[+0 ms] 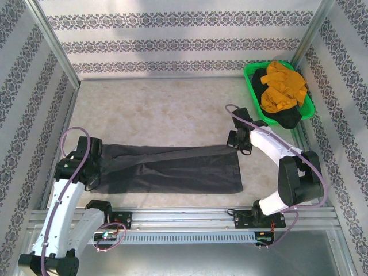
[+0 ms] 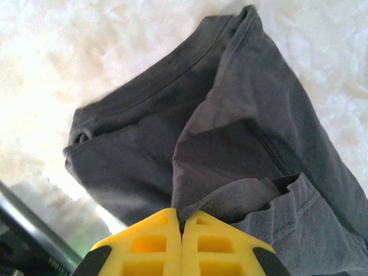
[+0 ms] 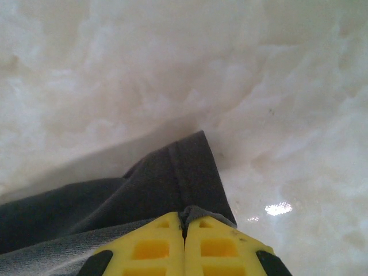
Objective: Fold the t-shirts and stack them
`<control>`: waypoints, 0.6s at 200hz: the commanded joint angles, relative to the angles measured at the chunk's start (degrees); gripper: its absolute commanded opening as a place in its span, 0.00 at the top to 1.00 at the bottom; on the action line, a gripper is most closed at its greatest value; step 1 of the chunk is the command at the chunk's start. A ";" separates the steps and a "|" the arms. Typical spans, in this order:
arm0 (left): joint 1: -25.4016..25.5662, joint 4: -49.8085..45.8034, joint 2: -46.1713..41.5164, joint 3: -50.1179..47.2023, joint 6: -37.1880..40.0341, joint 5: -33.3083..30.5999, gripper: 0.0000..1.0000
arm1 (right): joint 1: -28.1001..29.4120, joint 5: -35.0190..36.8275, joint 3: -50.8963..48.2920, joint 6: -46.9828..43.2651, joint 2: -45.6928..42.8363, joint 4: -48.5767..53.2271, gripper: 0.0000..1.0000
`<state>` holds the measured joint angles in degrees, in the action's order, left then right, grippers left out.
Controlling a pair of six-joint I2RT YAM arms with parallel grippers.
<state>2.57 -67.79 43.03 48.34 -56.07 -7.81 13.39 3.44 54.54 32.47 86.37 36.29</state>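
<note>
left claw (image 2: 182,223) and right claw (image 3: 185,222) clamp opposite ends of the charcoal t-shirt (image 1: 172,167), seemingly half-folded; mustard t-shirt (image 1: 282,86) and black t-shirt (image 1: 287,118) wait crumpled in green basket (image 1: 251,77) at two o'clock.

The left arm (image 1: 62,210) and right arm (image 1: 269,142) are built alike: smooth white shell links joined by chunky black joint housings, each on a black base. A thin lilac cable (image 1: 72,130) loops along the left arm, and a second lilac cable (image 1: 227,108) along the right. The left fingers (image 2: 150,244) and right fingers (image 3: 150,247) are bright yellow plastic, moulded with rectangular pockets, black at the outer corners.
</note>
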 commanded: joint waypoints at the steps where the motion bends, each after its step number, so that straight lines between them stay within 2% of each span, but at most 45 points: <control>1: 0.85 -8.32 -1.04 1.13 -4.75 1.37 1.00 | 0.43 1.31 -0.78 1.77 -0.49 0.79 1.00; 43: 3.64 -14.40 -1.09 0.87 -4.05 0.55 1.00 | 0.83 1.77 -1.05 3.19 -1.74 3.28 1.00; 110: 4.20 -15.17 -0.32 -0.82 -6.06 -3.40 1.00 | 1.36 -0.41 -4.39 5.41 -6.09 5.46 1.00; 120: 4.13 -14.75 -0.22 -1.49 -5.93 -3.59 1.00 | 1.42 -1.26 -4.82 5.65 -5.95 5.54 0.92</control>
<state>6.04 -78.59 42.57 47.75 -60.58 -8.08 14.41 3.36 51.35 36.34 81.23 39.68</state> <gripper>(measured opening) 0.049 0.056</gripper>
